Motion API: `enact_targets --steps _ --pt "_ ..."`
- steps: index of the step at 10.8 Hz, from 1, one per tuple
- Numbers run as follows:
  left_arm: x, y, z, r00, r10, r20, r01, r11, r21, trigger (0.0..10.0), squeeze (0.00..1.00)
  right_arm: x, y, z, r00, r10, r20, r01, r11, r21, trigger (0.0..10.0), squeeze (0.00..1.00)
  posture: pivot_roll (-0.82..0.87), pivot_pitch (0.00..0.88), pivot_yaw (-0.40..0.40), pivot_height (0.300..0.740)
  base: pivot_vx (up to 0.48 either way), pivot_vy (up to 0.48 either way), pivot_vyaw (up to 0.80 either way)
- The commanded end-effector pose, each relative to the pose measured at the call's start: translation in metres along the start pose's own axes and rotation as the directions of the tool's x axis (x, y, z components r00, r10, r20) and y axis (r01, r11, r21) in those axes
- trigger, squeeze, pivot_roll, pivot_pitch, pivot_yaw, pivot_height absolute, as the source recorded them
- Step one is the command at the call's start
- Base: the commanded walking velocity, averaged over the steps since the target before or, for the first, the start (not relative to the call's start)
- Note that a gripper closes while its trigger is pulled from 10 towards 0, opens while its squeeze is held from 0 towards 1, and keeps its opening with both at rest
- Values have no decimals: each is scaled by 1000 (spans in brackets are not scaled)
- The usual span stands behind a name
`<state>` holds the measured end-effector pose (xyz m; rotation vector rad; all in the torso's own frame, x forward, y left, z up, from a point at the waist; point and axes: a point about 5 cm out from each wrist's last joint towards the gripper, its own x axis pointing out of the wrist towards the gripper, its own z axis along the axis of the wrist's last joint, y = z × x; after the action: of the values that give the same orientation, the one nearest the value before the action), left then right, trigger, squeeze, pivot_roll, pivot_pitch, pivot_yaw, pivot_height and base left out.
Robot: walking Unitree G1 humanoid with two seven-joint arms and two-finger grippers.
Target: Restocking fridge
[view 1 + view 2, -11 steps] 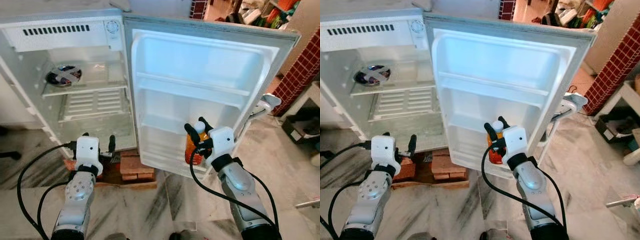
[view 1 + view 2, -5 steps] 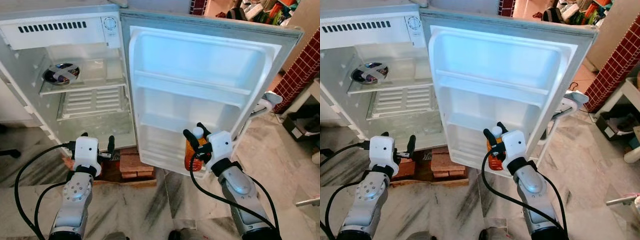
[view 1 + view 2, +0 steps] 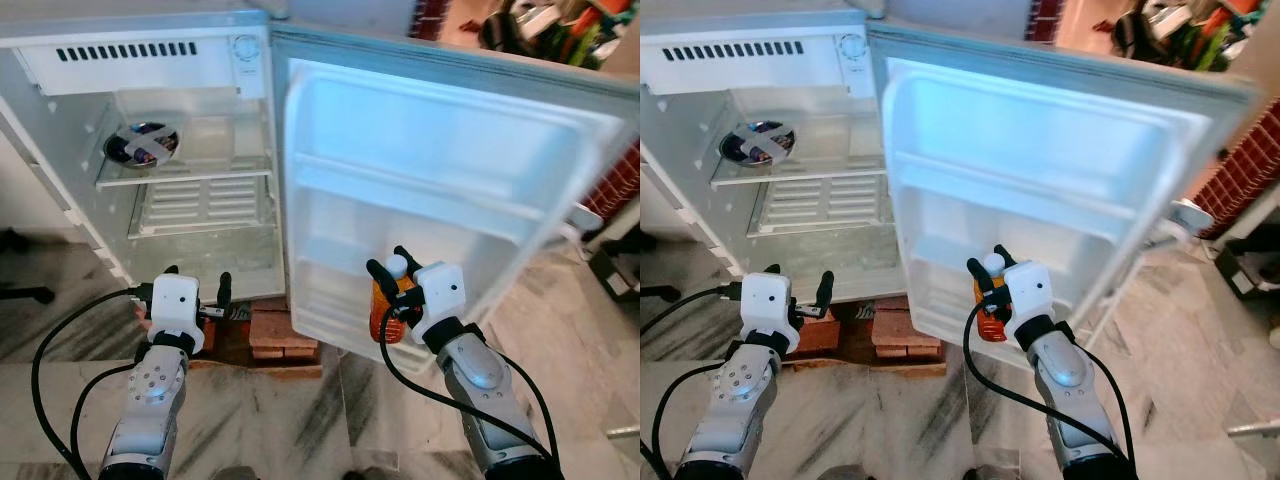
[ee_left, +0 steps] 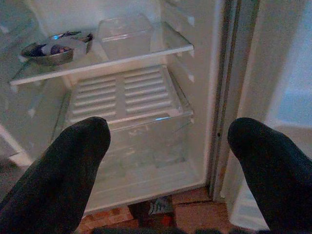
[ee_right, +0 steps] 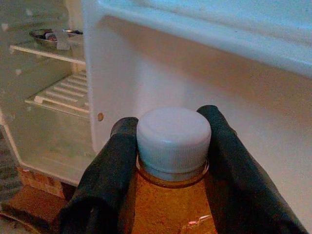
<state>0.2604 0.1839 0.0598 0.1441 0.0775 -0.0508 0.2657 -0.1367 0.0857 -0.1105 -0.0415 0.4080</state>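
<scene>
My view has swung since a second ago; lower right, my right gripper [image 3: 392, 287] still pinches the bottle [image 3: 382, 308] by its neck before the door shelf [image 3: 345, 323], ready for stocking. Left gripper [image 4: 165, 161] hangs spread.

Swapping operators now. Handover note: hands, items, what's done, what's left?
Right hand: shut on the orange bottle just under its white cap, bottle upright in front of the lower part of the open fridge door.
Left hand: open, holding nothing, low in front of the fridge body.
Inside: a metal bowl and a clear plastic container on the top shelf.
Done: door open, bottle picked up.
Left: set the bottle into the door's lower bin, release, then likely close the door.
</scene>
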Motion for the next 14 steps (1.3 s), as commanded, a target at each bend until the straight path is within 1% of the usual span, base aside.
enact_targets --steps 1,2,6,10,14 --pt "-1 2 -4 1000 1 -14 -1 1000 1 10000 0 0 -1 3 1000 5 21 -5 1000 -10 10000 0 80 85 -26 740 304 0 0" --pt "-1 1 -4 1000 0 -15 0 1000 -2 10000 0 -1 -2 2 1000 5 17 -5 1000 -10 10000 0 79 85 -27 740 281 0 0" --pt "-2 -2 -6 1000 -7 -23 7 1000 -15 10000 0 -3 0 0 1000 6 11 -6 1000 3 10000 0 79 88 -27 740 0 0 0" --pt "-13 -4 -9 1000 -2 -30 1 1000 -21 10000 0 -11 -1 -5 1000 -28 8 27 997 67 10000 0 82 104 -37 740 0 0 0" --pt "-12 0 -11 999 19 -46 -20 1000 -10 10000 0 -8 -3 -4 1000 -27 15 26 997 79 10000 0 82 105 -41 692 0 0 0"
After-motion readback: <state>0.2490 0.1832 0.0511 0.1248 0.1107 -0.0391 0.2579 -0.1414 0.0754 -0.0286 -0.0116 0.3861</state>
